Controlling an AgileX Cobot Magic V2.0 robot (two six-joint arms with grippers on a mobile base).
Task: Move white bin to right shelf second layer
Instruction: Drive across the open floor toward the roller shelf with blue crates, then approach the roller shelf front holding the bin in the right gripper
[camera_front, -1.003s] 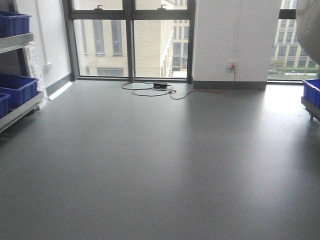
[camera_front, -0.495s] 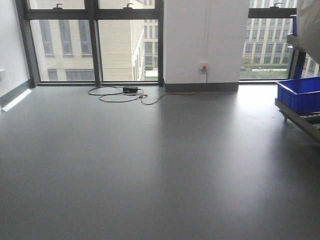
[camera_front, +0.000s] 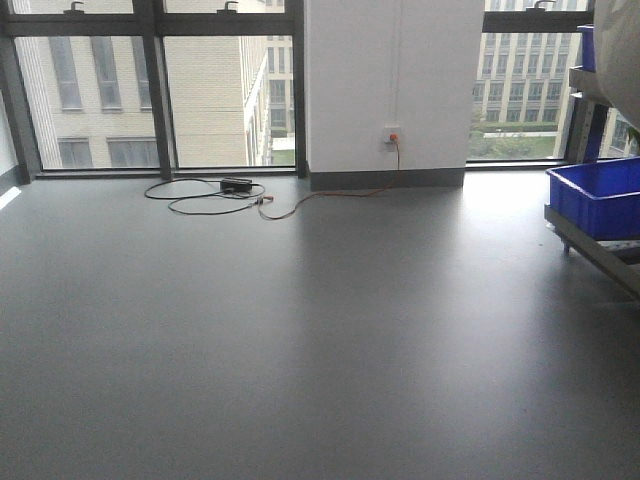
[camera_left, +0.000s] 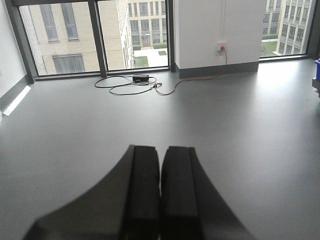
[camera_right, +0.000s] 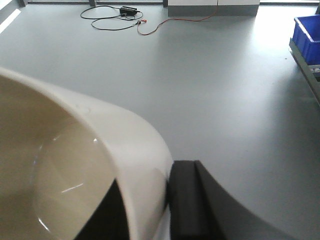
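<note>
The white bin fills the lower left of the right wrist view, cream and glossy, its open inside facing the camera. My right gripper is shut on the bin's wall, one dark finger inside and one finger outside. A pale edge of the bin shows at the top right of the front view. My left gripper is shut, pads together, holding nothing, above bare floor. The right shelf stands at the right edge with a low level and a higher one; I cannot tell which is the second layer.
A blue crate sits on the shelf's low level, also seen as the blue crate in the right wrist view. A black cable coil and an orange cord lie by the windows. A white pillar stands ahead.
The front view has swung to the right: the left shelf with blue crates left the frame, the cable slid left, and the right shelf came further into view.
</note>
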